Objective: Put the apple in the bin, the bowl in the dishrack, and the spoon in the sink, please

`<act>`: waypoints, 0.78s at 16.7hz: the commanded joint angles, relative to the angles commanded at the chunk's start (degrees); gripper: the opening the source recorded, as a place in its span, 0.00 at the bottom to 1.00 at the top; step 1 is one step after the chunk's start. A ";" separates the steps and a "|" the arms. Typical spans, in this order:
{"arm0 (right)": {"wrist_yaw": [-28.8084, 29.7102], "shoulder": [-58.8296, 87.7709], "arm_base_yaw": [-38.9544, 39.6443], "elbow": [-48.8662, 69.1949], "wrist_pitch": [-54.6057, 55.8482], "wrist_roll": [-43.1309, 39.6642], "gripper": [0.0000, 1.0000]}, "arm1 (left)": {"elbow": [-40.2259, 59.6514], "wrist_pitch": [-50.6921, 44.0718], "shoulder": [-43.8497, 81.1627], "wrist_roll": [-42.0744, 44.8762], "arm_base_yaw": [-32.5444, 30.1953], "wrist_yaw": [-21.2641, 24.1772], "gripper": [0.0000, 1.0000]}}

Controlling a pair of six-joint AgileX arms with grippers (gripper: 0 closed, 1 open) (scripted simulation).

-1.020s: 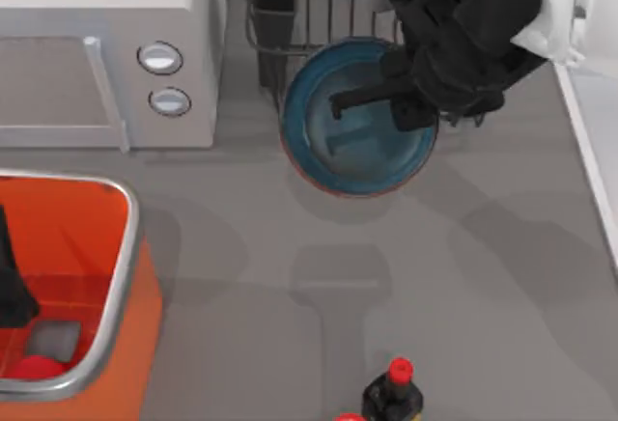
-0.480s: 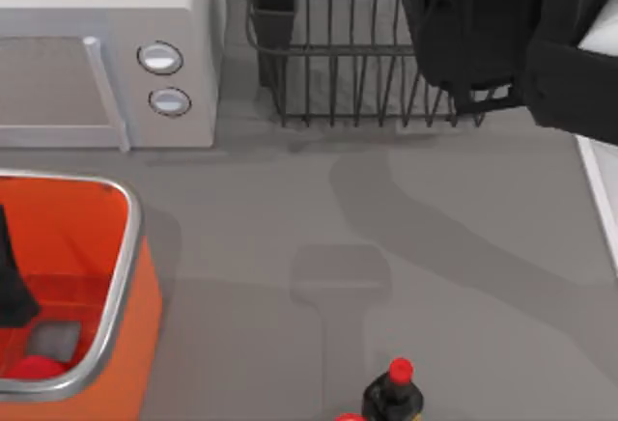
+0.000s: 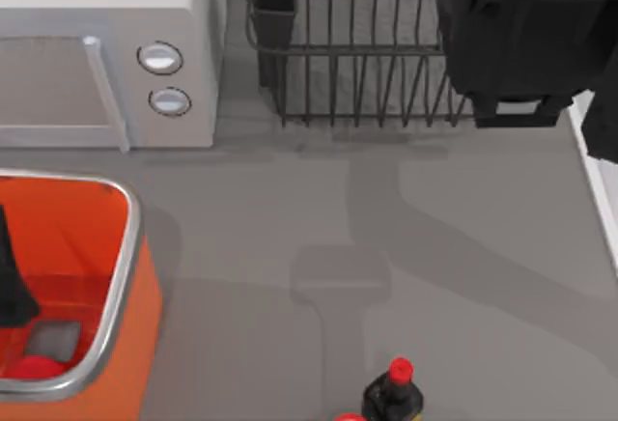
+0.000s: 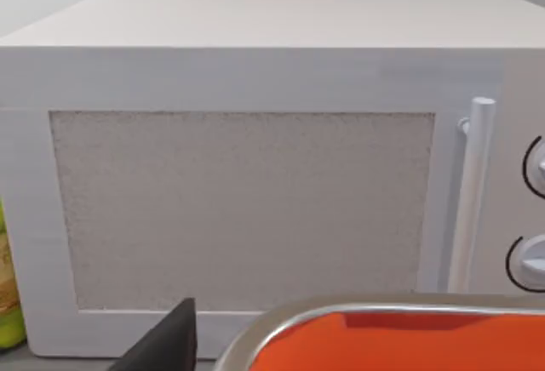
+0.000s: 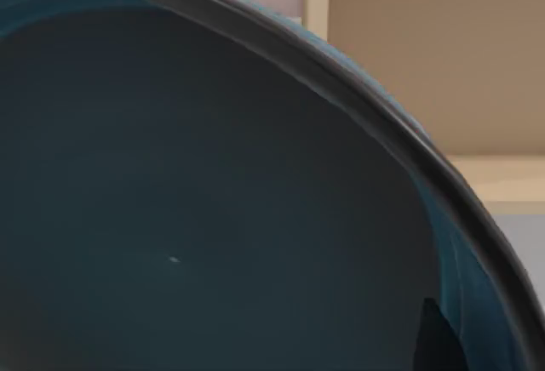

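Observation:
The teal bowl (image 5: 213,218) sits very close in the right wrist view, with one dark finger (image 5: 438,341) at its rim. My right gripper is shut on the bowl. In the top view my right arm (image 3: 512,35) hangs over the right end of the black wire dishrack (image 3: 357,64) and hides the bowl. The red apple (image 3: 34,368) lies inside the orange bin (image 3: 121,276) at the left. My left gripper (image 3: 12,295) hangs over that bin. A strip of the pale sink's rim (image 3: 601,189) runs along the right edge. The spoon is out of view.
A white microwave (image 3: 106,54) stands at the back left, close behind the bin's metal rim (image 4: 341,316). A dark bottle with a red cap (image 3: 392,394) stands at the front middle. The grey counter (image 3: 319,247) lies between bin, rack and sink.
My right arm lifted the bowl from the counter in front of the dishrack and carried it back and to the right, over the rack's right end. The left arm stayed still.

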 joint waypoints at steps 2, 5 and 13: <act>-0.45 0.84 -0.49 -0.04 0.83 -0.01 0.00 | 0.00 0.00 0.00 0.00 0.00 0.00 1.00; -3.44 6.22 -3.57 -0.53 6.48 -0.12 0.00 | 0.00 0.00 0.00 0.00 0.00 0.00 1.00; -18.12 28.68 -18.40 -4.62 35.11 -0.75 0.00 | 0.00 0.00 0.00 0.00 0.00 0.00 1.00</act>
